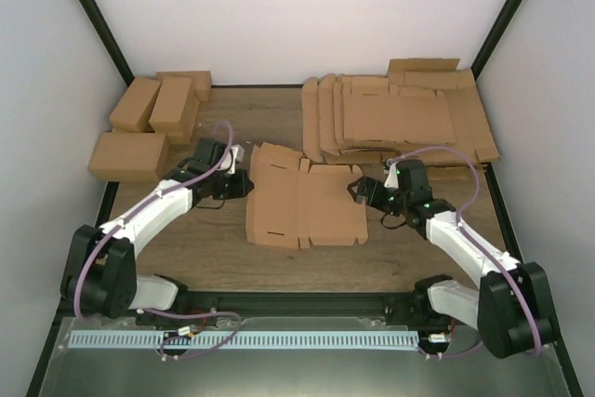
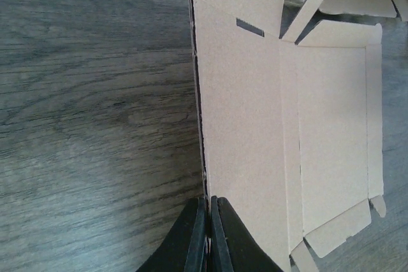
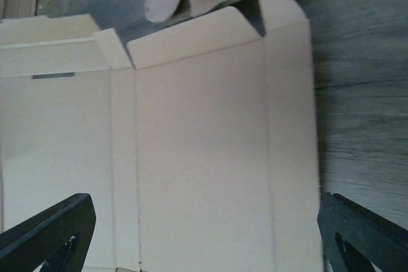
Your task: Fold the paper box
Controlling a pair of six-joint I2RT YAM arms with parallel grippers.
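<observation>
The paper box [image 1: 305,204] lay mid table [image 1: 232,258], its left side raised. The left tool [image 2: 208,200] was pinched on its left edge, and the right tool [image 1: 358,191] gaped wide over the right side. I'd keep lifting that flap slowly along its crease, with the right tool pinning the base.

Paper box [image 1: 302,209] at centre, left pincer [image 1: 244,183] at its edge, right pincer [image 1: 357,191] opposite (blanks [image 1: 400,118] behind)
</observation>
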